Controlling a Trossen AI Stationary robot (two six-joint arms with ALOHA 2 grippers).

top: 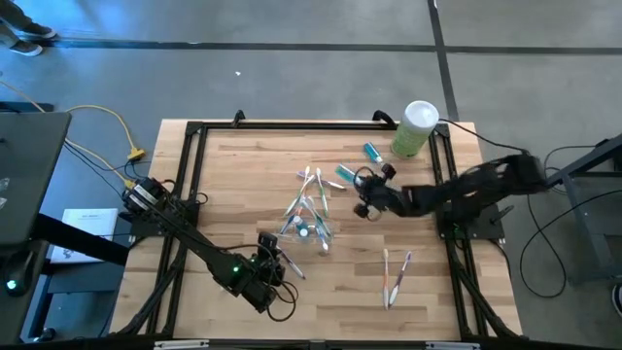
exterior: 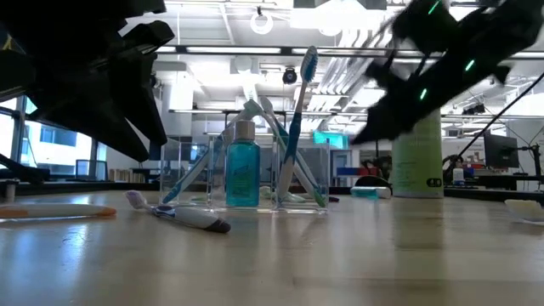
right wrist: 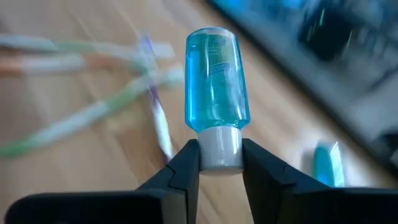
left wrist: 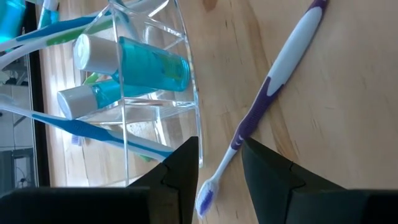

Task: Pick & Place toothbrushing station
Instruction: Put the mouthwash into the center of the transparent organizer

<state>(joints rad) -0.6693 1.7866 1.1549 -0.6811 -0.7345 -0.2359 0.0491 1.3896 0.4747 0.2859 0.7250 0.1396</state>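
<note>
The clear cup stands mid-table with several toothbrushes and blue white-capped tubes in it; it also shows in the low view and the left wrist view. A purple-and-white toothbrush lies flat on the table beside it. My left gripper is open, its fingers on either side of that brush's neck near the bristle head; I cannot tell whether they touch it. My right gripper, to the right of the cup, is shut on a blue tube. My right gripper pinches the blue tube's white cap between its two fingers. The blue body sticks out ahead beyond the fingertips, in line with the fingers. The tube appears clear of the table.
A tall pale-green canister with a white lid stands at the far right. One blue tube lies near it. Toothbrushes lie toward the near right. A black frame borders the table.
</note>
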